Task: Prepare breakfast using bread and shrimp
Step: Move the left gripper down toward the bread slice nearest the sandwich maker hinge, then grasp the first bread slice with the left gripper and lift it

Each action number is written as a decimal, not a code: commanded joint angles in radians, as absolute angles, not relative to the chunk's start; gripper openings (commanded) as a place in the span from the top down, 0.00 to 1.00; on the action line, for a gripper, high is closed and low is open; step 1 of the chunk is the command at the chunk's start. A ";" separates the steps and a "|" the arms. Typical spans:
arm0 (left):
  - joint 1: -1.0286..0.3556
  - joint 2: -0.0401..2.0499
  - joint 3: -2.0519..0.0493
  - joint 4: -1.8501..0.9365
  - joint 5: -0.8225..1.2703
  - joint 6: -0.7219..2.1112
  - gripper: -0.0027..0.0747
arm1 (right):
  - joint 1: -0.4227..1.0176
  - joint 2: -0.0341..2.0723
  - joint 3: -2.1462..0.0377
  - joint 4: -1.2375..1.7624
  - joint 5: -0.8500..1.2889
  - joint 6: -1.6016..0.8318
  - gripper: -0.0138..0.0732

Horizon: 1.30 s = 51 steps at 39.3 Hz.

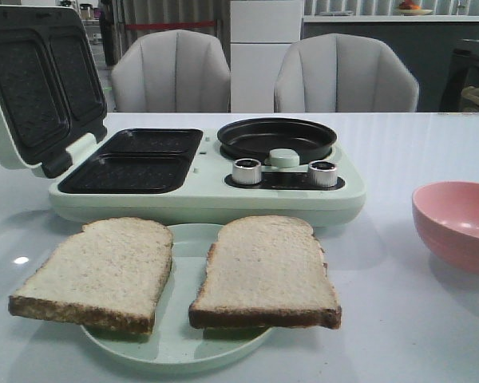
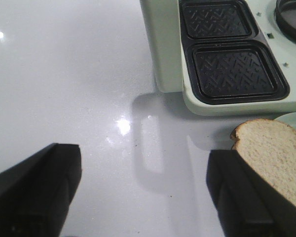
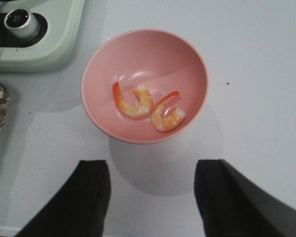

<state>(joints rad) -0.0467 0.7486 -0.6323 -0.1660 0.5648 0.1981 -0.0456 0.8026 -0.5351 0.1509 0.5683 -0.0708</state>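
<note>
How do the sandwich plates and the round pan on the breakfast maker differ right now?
The sandwich plates are two rectangular wells with a ridged pattern, on the machine's left; the round pan is one smooth circular dish, on its right. The sandwich plates have a hinged lid standing open to the left of them; the round pan shows no cover. Both are dark, and neither holds any food.

A pale green breakfast maker (image 1: pixel 207 195) sits on a glossy white counter (image 1: pixel 399 319), its lid (image 1: pixel 36 80) propped open at the left over two dark ridged sandwich plates (image 1: pixel 136 159). A round black pan (image 1: pixel 276 137) occupies its right side, behind two silver knobs (image 1: pixel 246 171) and a small green knob (image 1: pixel 285 158). A pale green plate (image 1: pixel 184 351) lies nearest the camera; a pink bowl (image 1: pixel 459 223) stands at right. Two grey chairs (image 1: pixel 172 72) face the far edge.
</note>
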 commanded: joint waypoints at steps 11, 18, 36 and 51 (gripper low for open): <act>-0.151 0.748 -0.630 -0.187 0.514 0.393 0.21 | -0.045 0.802 -0.573 0.149 0.510 -0.075 0.27; -0.332 0.748 -0.525 -0.179 0.439 0.547 0.21 | -0.045 0.802 -0.573 0.149 0.510 -0.075 0.27; -0.724 0.910 -0.426 0.219 0.325 0.560 0.21 | -0.045 0.802 -0.573 0.149 0.510 -0.075 0.27; -0.725 1.157 -0.505 0.368 0.269 0.466 0.21 | -0.045 0.802 -0.573 0.149 0.510 -0.075 0.27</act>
<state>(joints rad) -0.7147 1.1383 -0.4590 0.3398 0.3284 0.4822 -0.0456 0.8026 -0.5351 0.1509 0.5683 -0.0708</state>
